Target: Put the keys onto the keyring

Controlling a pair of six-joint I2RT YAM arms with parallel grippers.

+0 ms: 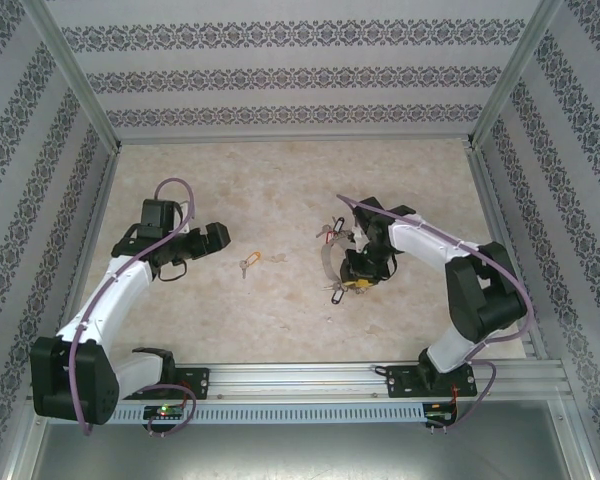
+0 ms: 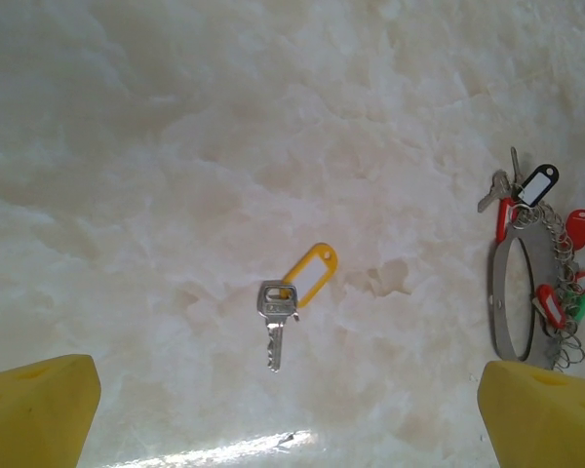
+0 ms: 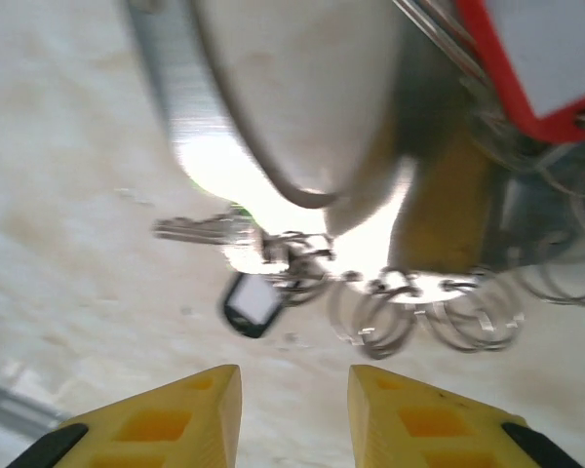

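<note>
Nearest, the wedge-shaped yellow plastic fingertips (image 2: 39,409) of the left tool (image 2: 288,424) are spread wide and released above the pale, marbled desk (image 2: 175,146). Just beyond them a small silvery key (image 2: 276,317) with an oblong yellow tag (image 2: 310,273) lies flat, alone. Further right rests the keyring (image 2: 512,292), a flat grey metal loop hung with red, green and black tags (image 2: 580,226), well apart from that key. In the blurred right wrist view, the right tool (image 3: 294,419) is parted narrowly with nothing clasped. The keyring's shiny band and fine wire rings (image 3: 419,317) are just ahead.
</note>
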